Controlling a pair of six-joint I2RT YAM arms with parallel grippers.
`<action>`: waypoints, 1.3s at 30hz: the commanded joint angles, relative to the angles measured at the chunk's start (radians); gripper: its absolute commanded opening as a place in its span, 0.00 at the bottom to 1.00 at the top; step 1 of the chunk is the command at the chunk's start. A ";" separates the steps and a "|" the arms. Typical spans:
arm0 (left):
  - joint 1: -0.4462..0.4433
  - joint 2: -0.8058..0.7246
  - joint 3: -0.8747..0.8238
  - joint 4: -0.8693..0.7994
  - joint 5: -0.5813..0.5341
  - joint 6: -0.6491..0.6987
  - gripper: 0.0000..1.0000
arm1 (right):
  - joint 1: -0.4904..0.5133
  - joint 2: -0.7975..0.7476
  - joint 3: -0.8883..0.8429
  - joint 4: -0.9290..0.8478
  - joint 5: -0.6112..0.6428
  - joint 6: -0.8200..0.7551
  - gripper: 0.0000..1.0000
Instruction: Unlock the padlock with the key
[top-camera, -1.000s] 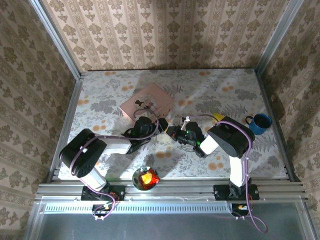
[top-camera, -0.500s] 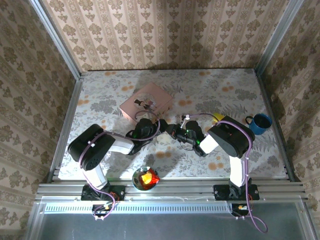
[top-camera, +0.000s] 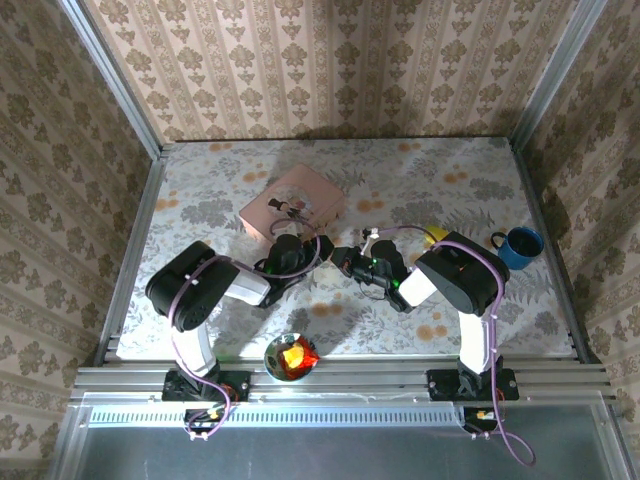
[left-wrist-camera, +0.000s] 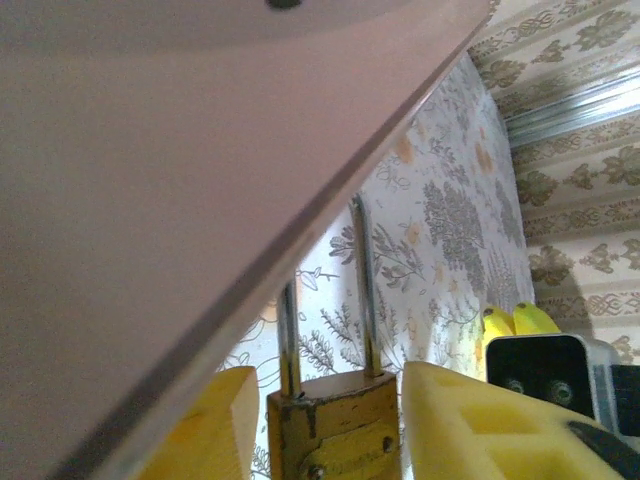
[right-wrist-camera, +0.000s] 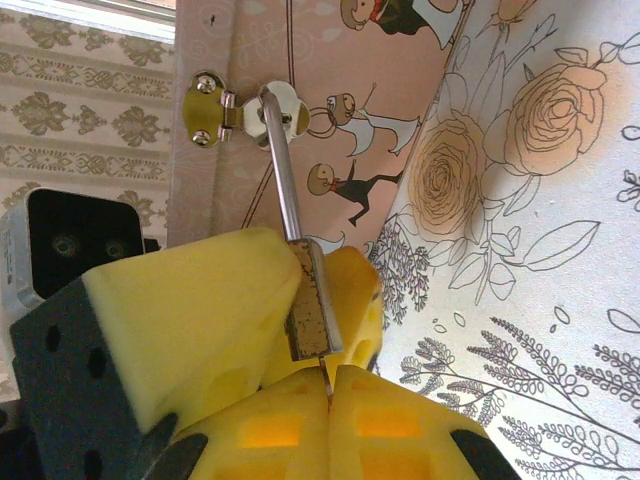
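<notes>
The brass padlock (left-wrist-camera: 335, 430) hangs by its thin shackle from the hasp (right-wrist-camera: 265, 112) on the side of the pink box (top-camera: 292, 205). My left gripper (left-wrist-camera: 325, 375) has a yellow finger on each side of the padlock body. A narrow gap still shows on both sides. My right gripper (right-wrist-camera: 330, 395) is shut on the thin key (right-wrist-camera: 326, 378) just under the padlock (right-wrist-camera: 313, 300). The key's blade points up into the padlock's underside. In the top view both grippers, the left (top-camera: 318, 250) and the right (top-camera: 340, 258), meet in front of the box.
A blue mug (top-camera: 520, 246) stands at the right edge of the table. A small bowl (top-camera: 291, 356) with orange contents sits at the near edge between the arm bases. A yellow banana-shaped object (top-camera: 436, 234) lies behind the right arm. Walls enclose three sides.
My left gripper's jaws have narrowed around the padlock, and the left arm's elbow has swung right toward the box. The right arm holds still with the key.
</notes>
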 joint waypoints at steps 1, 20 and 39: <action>0.009 0.022 0.021 0.053 0.021 -0.008 0.26 | -0.002 0.018 0.040 0.068 -0.012 -0.002 0.01; 0.012 -0.067 -0.016 -0.020 0.025 -0.002 0.00 | 0.006 -0.249 0.030 -0.411 0.076 -0.245 0.44; 0.020 -0.353 0.027 -0.675 0.027 0.022 0.00 | 0.239 -0.503 0.176 -1.172 0.478 -0.693 0.39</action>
